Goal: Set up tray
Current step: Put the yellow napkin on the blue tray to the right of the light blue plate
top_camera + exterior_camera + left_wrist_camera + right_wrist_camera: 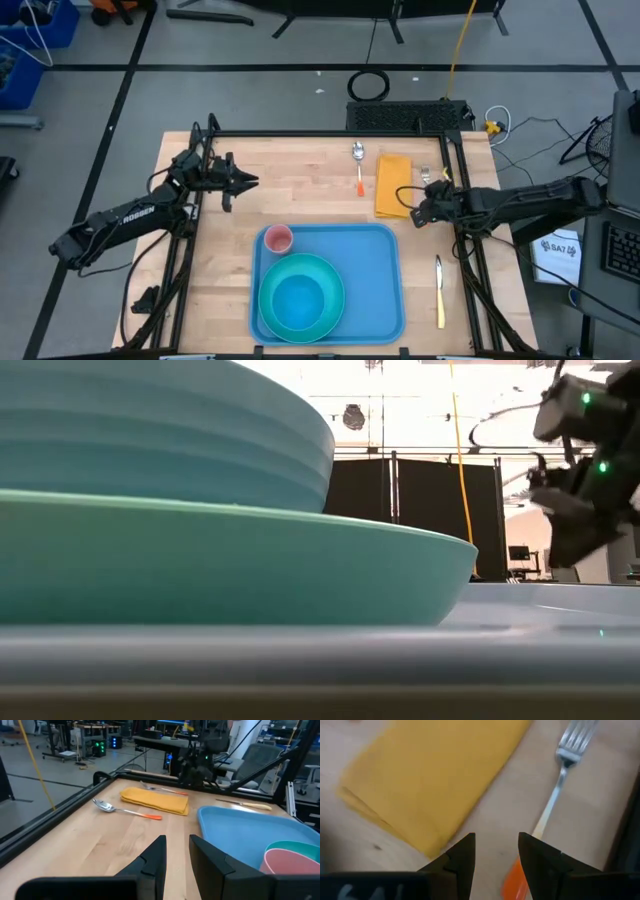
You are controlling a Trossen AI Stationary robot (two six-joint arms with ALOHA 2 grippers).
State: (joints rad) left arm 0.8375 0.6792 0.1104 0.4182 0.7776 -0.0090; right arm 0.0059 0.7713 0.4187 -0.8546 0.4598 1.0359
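**Right end effector over fork beside napkin**

Table (pixel 220 290) carries the tray (pixel 385 290) at its near middle, with plate (pixel 300 298) and pink cup (pixel 277 238) on it. Right end effector (pixel 496 851), fingers apart and empty, hovers by the napkin (pixel 435 775); it should centre on the fork (pixel 555 795) handle, clear of the table's frame rail. Left end effector (pixel 176 855) waits, slightly parted, over bare wood well left of the spoon (pixel 125 810).

Robotics lab: workbenches (pixel 95 727), cables (pixel 520 125).
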